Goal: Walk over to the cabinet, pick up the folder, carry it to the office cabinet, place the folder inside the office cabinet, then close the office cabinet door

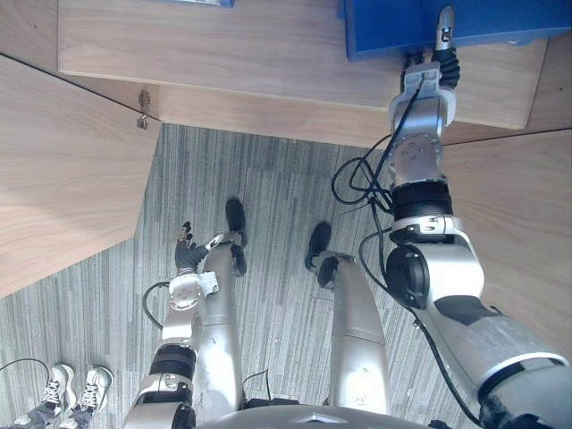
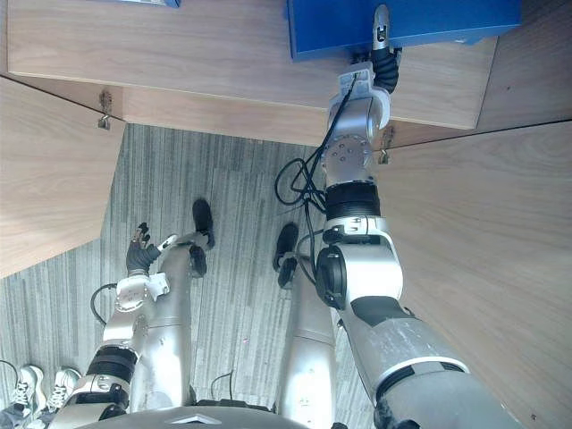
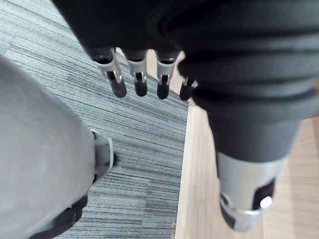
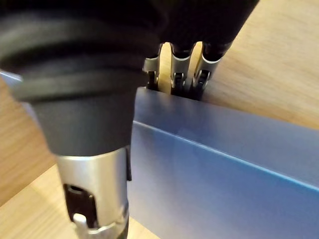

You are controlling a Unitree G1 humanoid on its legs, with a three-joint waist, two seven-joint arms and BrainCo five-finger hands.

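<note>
A blue folder (image 1: pixel 393 27) lies on the light wooden cabinet shelf (image 1: pixel 223 63) at the far right. My right hand (image 1: pixel 444 55) reaches out to its near edge. The thumb (image 4: pixel 94 199) lies over the folder's blue face (image 4: pixel 224 169), and the fingers (image 4: pixel 179 74) reach past its far edge, but the hand is still open. My left hand (image 1: pixel 188 253) hangs low beside my left side above the grey carpet. Its fingers (image 3: pixel 119 84) are straight and hold nothing.
A wooden panel (image 1: pixel 63 179) with a metal hinge (image 1: pixel 143 116) angles out at the left, and another wooden panel (image 1: pixel 527 223) stands at the right. Grey striped carpet (image 1: pixel 268 179) lies between them. A person's light shoes (image 1: pixel 76 389) stand at the lower left.
</note>
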